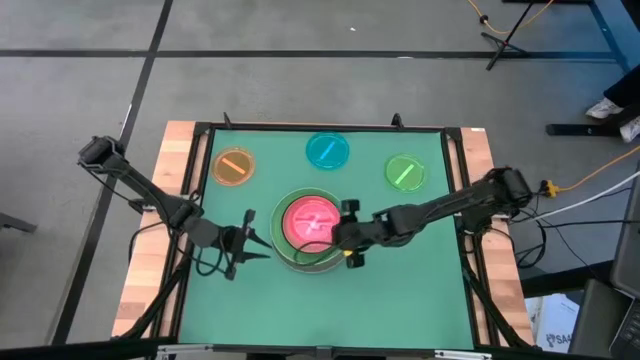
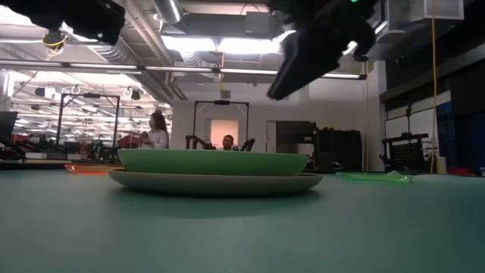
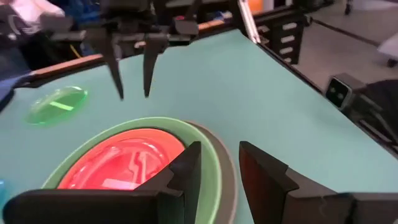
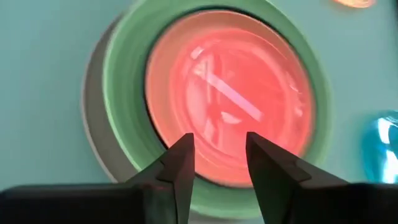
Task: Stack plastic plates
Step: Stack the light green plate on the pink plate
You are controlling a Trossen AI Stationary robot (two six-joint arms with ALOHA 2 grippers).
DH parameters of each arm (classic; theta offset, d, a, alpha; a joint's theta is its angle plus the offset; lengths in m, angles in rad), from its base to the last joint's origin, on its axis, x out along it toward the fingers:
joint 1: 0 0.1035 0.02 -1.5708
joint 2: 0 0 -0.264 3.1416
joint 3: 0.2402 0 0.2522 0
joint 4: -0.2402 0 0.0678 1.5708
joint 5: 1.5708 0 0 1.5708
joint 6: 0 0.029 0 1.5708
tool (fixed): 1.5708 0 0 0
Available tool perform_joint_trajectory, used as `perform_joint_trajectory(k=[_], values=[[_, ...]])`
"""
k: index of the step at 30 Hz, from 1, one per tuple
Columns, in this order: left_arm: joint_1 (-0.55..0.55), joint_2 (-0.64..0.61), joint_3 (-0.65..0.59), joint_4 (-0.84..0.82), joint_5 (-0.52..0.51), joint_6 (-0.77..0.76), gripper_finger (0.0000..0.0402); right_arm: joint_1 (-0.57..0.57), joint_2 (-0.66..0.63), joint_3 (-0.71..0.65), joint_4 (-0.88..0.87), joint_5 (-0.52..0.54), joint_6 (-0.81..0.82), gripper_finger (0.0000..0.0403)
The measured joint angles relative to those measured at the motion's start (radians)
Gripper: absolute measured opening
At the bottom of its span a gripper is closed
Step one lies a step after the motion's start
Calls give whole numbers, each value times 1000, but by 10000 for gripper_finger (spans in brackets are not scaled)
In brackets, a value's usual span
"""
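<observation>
**Loose stack, three small plates still out**

From here I fear a nudge: my right gripper [image 1: 343, 237] hangs over the stack's near-right rim, jaws parted and empty, and a careless descent could skate the pink plate [image 1: 311, 220] off centre. It lies just ahead of those jaws, nested in the green plate [image 1: 287, 247] on the grey-white one [image 2: 212, 183]. My left gripper [image 1: 255, 240], also parted and empty, waits just left. Farther back sit the orange plate [image 1: 233, 166], cyan plate [image 1: 327, 150] and lime plate [image 1: 404, 172].
</observation>
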Motion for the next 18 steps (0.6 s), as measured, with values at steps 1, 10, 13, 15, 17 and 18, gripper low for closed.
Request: perform_joint_trajectory(k=[1, 10, 13, 15, 17, 18], values=[[8, -16, -10, 3, -1, 3, 102, 0, -27, -25, -5, 15, 5, 134], [104, -153, -82, 9, -11, 5, 102, -45, -253, -257, -31, 247, 132, 127], [144, -158, -97, 10, -51, 6, 102, -102, -279, -316, -58, 251, 173, 127], [171, -156, -109, 10, -65, -1, 102, -153, -279, -351, -81, 250, 207, 127], [194, -154, -127, 22, -65, -23, 102, -209, -279, -391, -96, 243, 237, 127], [203, -153, -133, 27, -65, -33, 102, -237, -279, -409, -95, 237, 254, 127]])
